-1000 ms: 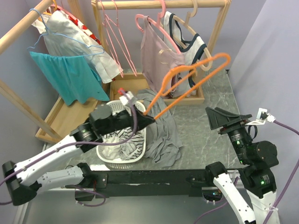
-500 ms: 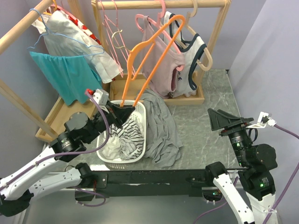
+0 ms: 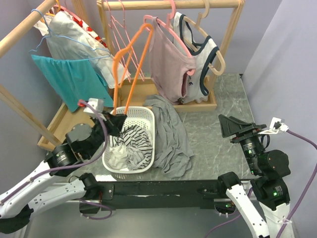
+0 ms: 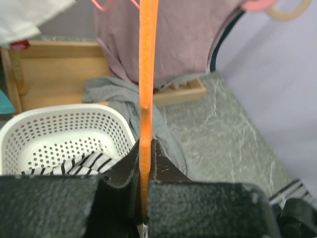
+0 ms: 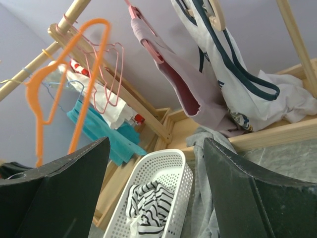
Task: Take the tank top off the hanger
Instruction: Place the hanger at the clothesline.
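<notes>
At 9 o'clock of the basket (image 3: 148, 110) | left end effector (image 3: 117, 122) clamps bare hanger (image 4: 147, 74), swung upright from 3 o'clock | grey tank top (image 3: 171, 136) lies freed at basket's 3 o'clock | right end effector (image 3: 232, 127) open

**Tally of racks, hangers and clothes**

One orange hanger (image 3: 130, 59). One white laundry basket (image 3: 141, 110). One grey tank top (image 3: 171, 134) on the counter (image 3: 218, 99). Two wooden racks (image 3: 148, 4). At least four garments (image 3: 166, 64) hanging. The empty pink hangers (image 3: 119, 34) are too tangled to count.
</notes>
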Controlling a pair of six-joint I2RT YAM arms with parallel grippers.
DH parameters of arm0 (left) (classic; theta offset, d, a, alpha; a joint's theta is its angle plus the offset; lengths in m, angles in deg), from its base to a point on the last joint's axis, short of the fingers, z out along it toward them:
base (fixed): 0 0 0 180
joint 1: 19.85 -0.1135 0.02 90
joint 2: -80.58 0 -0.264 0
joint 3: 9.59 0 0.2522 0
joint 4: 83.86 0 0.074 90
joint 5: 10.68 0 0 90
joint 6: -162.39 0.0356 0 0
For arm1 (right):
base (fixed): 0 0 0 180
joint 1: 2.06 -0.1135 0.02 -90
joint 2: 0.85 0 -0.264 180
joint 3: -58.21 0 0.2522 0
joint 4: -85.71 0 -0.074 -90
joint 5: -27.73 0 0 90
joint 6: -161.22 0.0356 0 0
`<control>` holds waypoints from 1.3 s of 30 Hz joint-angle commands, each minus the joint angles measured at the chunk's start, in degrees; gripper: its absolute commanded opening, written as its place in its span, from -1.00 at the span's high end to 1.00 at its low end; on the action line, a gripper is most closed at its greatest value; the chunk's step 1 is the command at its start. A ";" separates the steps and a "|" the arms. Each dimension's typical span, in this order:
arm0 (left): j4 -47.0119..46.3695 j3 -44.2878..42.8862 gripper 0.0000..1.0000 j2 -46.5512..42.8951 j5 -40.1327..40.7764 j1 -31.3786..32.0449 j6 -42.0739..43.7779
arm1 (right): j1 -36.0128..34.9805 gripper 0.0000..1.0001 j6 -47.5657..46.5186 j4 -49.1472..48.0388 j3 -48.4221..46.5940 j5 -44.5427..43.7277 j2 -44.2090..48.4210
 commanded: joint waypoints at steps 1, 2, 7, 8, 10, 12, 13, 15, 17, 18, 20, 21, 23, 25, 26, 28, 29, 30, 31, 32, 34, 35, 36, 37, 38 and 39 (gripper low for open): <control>-2.02 -1.34 0.98 -1.00 5.46 0.16 -1.04 | 0.18 -0.68 -0.36 -1.78 0.41 -0.18 -1.19; -1.76 -1.87 0.98 0.48 5.81 0.07 -1.03 | 0.18 -0.68 -0.28 -1.96 0.58 -0.10 -1.19; 2.09 -9.68 0.98 8.66 9.32 0.25 -0.77 | 0.09 -0.68 -0.36 -2.14 0.41 -0.27 -1.28; 3.24 -11.26 0.98 11.72 10.03 0.25 -1.03 | 0.09 -0.68 -0.45 -1.88 0.32 -0.44 -1.28; 6.32 -15.31 0.98 14.29 11.70 0.51 -2.00 | 0.18 -0.68 -0.71 -1.26 0.06 -1.06 -1.02; 9.21 -19.16 0.98 17.89 14.33 0.86 -3.66 | 0.18 -0.68 -1.06 -0.65 0.05 -1.24 -0.75; 10.36 -20.67 0.98 20.25 15.12 0.95 -4.37 | 0.09 -0.68 -1.15 -0.64 0.06 -1.50 -0.58; 13.17 -25.22 0.98 22.72 18.29 1.21 -5.69 | 0.18 -0.68 -1.24 -0.38 0.06 -1.50 -0.58; 15.47 -28.83 0.98 25.63 20.31 1.39 -5.52 | 0.18 -0.69 -1.24 -0.20 0.05 -1.68 -0.58; 15.82 -29.98 0.98 26.33 20.58 1.48 -5.52 | 0.18 -0.69 -1.24 -0.20 0.23 -1.76 -0.49; 16.70 -32.71 0.98 27.92 21.11 1.91 -5.34 | 0.18 -0.69 -1.33 -0.20 0.23 -1.94 -0.49; 16.79 -33.42 0.98 28.36 21.46 2.09 -5.08 | 0.18 -0.69 -1.24 -0.20 0.23 -2.03 -0.31; 18.80 -36.48 0.98 30.46 22.16 2.09 -5.08 | 0.18 -0.69 -1.59 -0.03 0.14 -2.20 -0.22; 21.35 -39.21 0.98 33.53 24.00 2.01 -5.69 | 0.18 -0.70 -1.77 0.32 0.06 -2.47 -0.14; 23.01 -41.57 0.98 34.42 24.36 2.01 -5.87 | 0.18 -0.70 -1.94 0.41 0.14 -2.47 -0.05; 22.86 -43.09 0.98 36.26 24.19 2.09 -5.00 | 0.18 -0.70 -2.03 0.68 0.14 -2.64 0.13; 21.46 -43.27 0.98 36.53 24.01 2.09 -3.60 | 0.09 -0.71 -2.21 0.59 0.14 -2.64 0.30; 20.84 -43.44 0.98 36.80 23.92 2.09 -3.06 | 0.18 -0.71 -2.38 0.68 0.32 -2.73 0.56; 20.40 -43.53 0.98 37.41 23.92 2.01 -2.53 | 0.18 -0.71 -2.38 0.68 0.49 -2.91 0.57; 20.22 -44.23 0.98 37.85 24.09 2.01 -1.83 | 0.18 -0.71 -2.38 0.85 0.50 -2.99 0.74; 20.48 -45.37 0.98 39.42 24.10 1.92 -1.04 | 0.18 -0.71 -2.38 0.94 0.85 -3.00 1.27; 20.83 -47.03 0.98 40.22 23.57 1.57 -0.43 | 0.18 -0.72 -2.38 1.03 1.11 -3.00 1.53; 22.05 -48.00 0.98 41.01 22.96 1.22 -0.33 | 0.18 -0.72 -2.38 1.03 1.46 -3.17 2.06; 22.84 -49.06 0.98 42.84 22.08 0.78 -0.33 | 0.09 -0.72 -2.38 1.20 1.64 -3.35 2.32; 23.81 -51.42 0.98 43.91 20.77 -0.09 -0.68 | 0.18 -0.73 -2.65 1.38 1.90 -3.61 2.59; 25.82 -52.75 0.98 44.87 20.32 -0.45 -0.94 | 0.18 -0.73 -2.82 1.47 1.90 -3.70 2.94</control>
